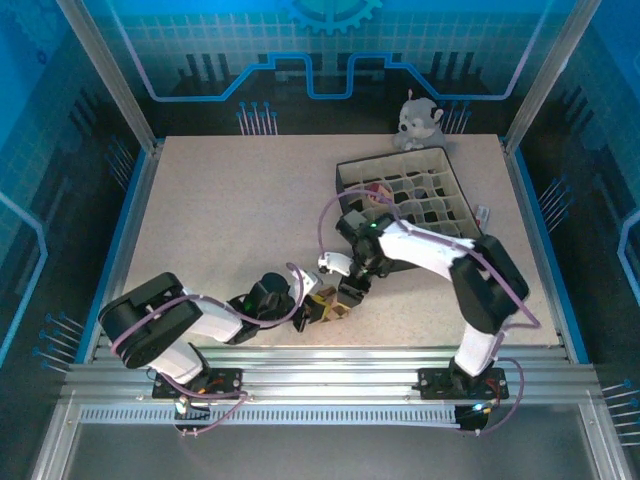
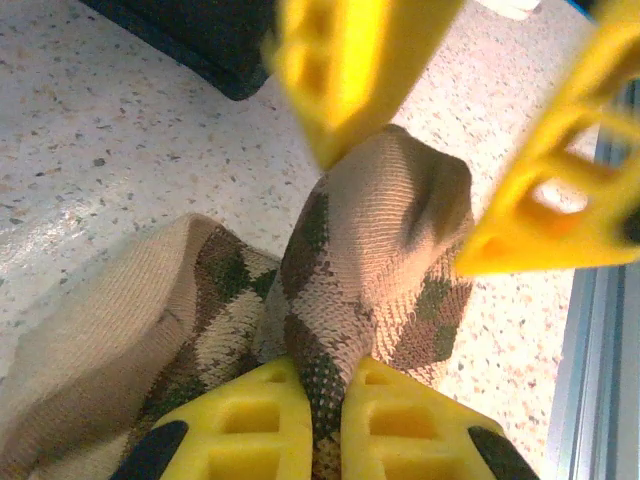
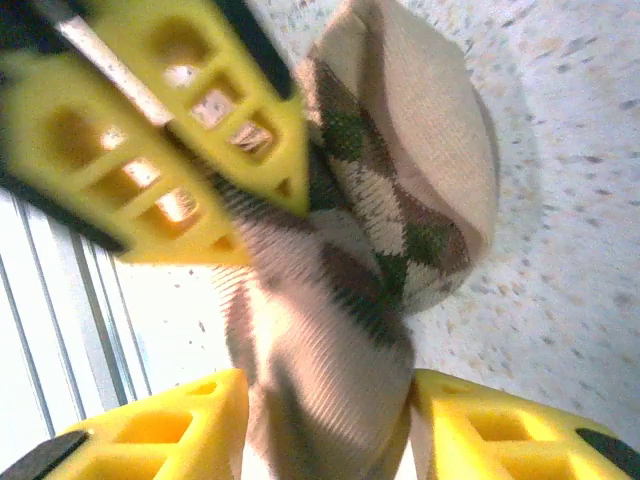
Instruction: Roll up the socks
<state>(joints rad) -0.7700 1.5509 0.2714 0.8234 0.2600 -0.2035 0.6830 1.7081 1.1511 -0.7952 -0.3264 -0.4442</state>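
A brown-and-tan argyle sock [image 1: 335, 305] lies bunched on the table near the front edge, between both arms. My left gripper [image 2: 328, 400] is shut on a fold of this sock [image 2: 370, 240], pinching the fabric tight between its yellow fingers. My right gripper [image 3: 330, 420] stands open around the tan end of the sock [image 3: 400, 150]. Its right finger touches the cloth, and a thin gap shows at its left finger. In the top view the left gripper [image 1: 318, 310] and the right gripper [image 1: 350, 290] meet over the sock, tip to tip.
A dark tray [image 1: 452, 178] with many small compartments stands at the back right. A grey plush toy [image 1: 418, 120] sits behind it. The metal rail [image 1: 320, 365] of the table's front edge runs close in front of the sock.
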